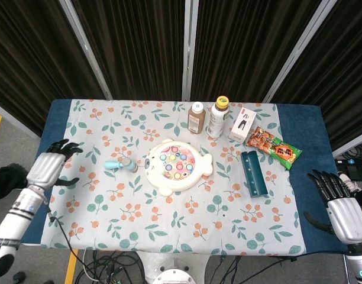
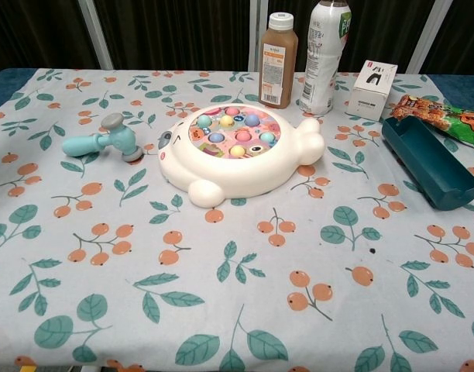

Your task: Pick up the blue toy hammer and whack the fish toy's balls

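Observation:
The blue toy hammer (image 1: 121, 164) (image 2: 104, 139) lies flat on the floral tablecloth, just left of the white fish toy (image 1: 177, 166) (image 2: 238, 153). Coloured balls (image 2: 235, 129) sit in the fish toy's round top. My left hand (image 1: 49, 166) hovers over the table's left edge, fingers spread and empty, well left of the hammer. Beyond the table's right front corner my right hand (image 1: 339, 203) stays open, holding nothing. Neither hand shows in the chest view.
Behind the fish toy stand a brown bottle (image 1: 196, 118), a white bottle (image 1: 217, 117) and a small white box (image 1: 243, 123). A snack packet (image 1: 274, 147) and a dark teal tray (image 1: 254, 173) lie to the right.

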`<move>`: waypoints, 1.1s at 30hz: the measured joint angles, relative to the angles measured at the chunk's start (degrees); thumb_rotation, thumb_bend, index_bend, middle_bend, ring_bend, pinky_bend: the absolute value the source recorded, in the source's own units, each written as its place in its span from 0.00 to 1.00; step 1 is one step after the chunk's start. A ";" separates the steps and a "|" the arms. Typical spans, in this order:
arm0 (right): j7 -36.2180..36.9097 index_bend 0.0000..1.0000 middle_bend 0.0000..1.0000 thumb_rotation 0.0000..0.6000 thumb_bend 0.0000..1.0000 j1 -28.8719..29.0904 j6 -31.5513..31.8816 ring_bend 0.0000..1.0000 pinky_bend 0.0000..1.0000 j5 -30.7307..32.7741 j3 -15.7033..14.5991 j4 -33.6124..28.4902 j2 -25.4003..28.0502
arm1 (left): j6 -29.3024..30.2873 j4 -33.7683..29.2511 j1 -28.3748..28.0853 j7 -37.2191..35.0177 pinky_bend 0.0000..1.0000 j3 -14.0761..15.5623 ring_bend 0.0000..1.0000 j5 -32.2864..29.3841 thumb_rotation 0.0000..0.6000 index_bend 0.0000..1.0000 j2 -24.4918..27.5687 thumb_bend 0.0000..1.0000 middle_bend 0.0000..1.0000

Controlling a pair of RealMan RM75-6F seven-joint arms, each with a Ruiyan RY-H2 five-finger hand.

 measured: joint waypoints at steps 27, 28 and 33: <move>1.18 0.00 0.06 1.00 0.14 0.90 -2.79 0.00 0.00 2.34 0.46 1.03 -0.30 | -8.65 8.89 -16.97 19.68 0.23 0.72 0.20 -25.26 1.00 0.33 -16.74 0.25 0.27; 1.28 0.00 0.06 1.00 0.14 0.90 -2.84 0.00 0.00 2.39 0.45 1.12 -0.32 | -8.40 9.01 -17.26 20.26 0.24 0.83 0.21 -25.65 1.00 0.33 -17.10 0.25 0.28; 1.61 0.00 0.06 1.00 0.14 0.91 -2.97 0.00 0.00 2.57 0.45 1.41 -0.42 | -7.12 9.50 -18.40 22.72 0.27 1.67 0.24 -27.78 1.00 0.33 -18.78 0.25 0.31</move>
